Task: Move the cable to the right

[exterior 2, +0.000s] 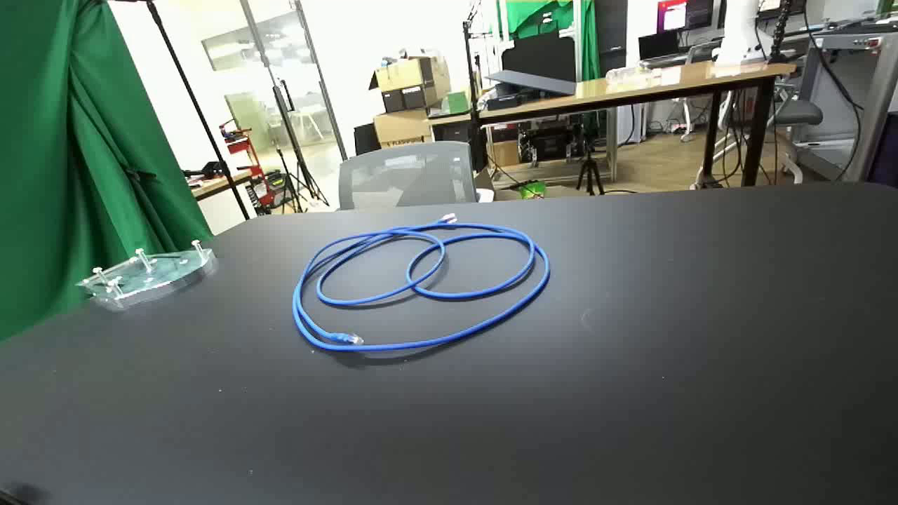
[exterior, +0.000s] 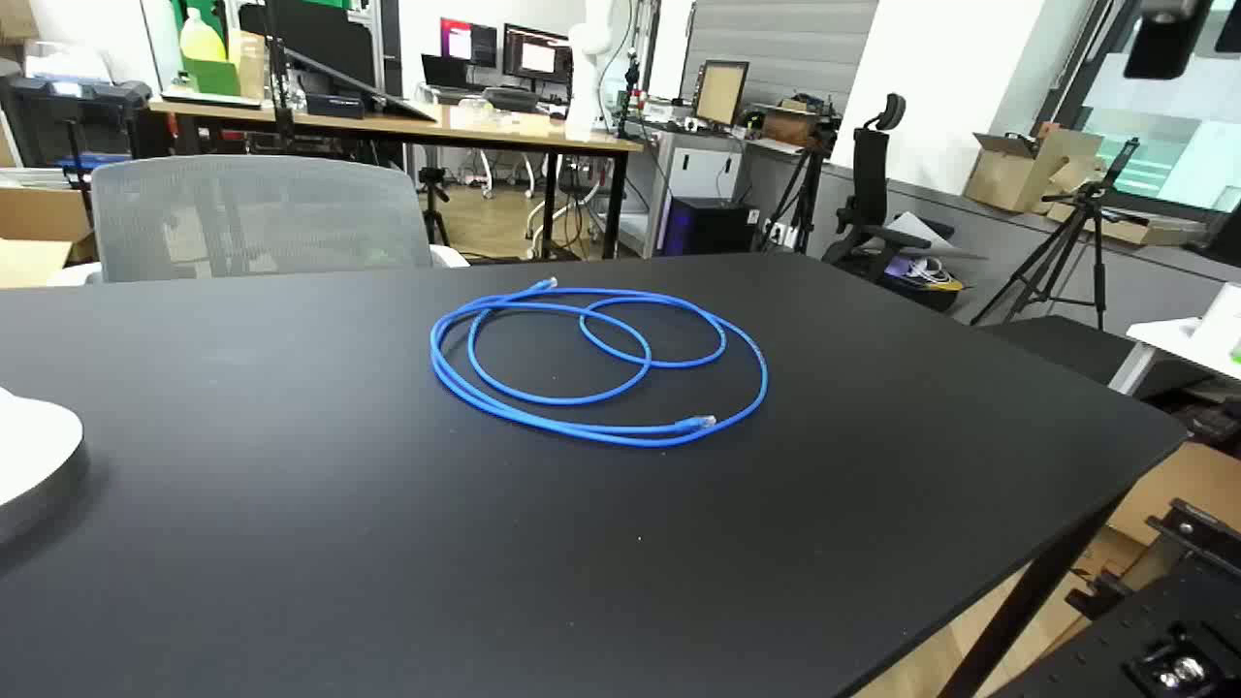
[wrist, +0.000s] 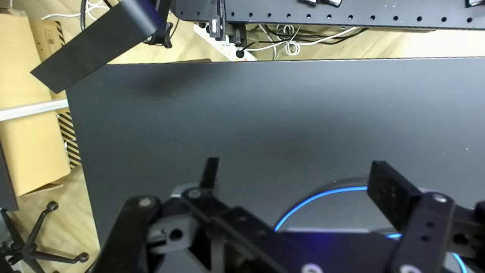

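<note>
The black two-fingered gripper (wrist: 295, 170) hangs spread wide, holding nothing, over the matte black tabletop (exterior: 436, 543), where the thin, bright blue cable (exterior: 648, 362) lies in loose loops. Pinching one strand might drag only that loop and tangle the crossing coils, the likeliest hindrance. A clear plastic plate with pale pegs (exterior 2: 168, 268) sits apart from it; a grey mesh-backed chair (exterior: 262, 213) stands beyond the tabletop's edge.
</note>
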Robot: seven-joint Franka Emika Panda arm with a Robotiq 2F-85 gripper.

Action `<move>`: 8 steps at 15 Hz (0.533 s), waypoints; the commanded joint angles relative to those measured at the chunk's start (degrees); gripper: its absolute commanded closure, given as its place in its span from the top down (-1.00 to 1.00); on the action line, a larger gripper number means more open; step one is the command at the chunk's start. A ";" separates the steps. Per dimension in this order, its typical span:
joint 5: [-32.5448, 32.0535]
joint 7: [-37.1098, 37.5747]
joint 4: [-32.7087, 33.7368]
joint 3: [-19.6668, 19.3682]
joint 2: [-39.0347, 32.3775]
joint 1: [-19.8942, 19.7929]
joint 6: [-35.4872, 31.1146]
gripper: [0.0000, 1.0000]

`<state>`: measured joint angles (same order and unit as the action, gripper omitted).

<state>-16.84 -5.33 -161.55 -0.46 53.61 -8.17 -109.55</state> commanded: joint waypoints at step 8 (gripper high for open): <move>-0.72 0.66 0.14 -0.89 -0.50 1.08 0.50 1.00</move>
<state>-16.82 -5.38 -161.57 -0.46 53.14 -8.17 -109.43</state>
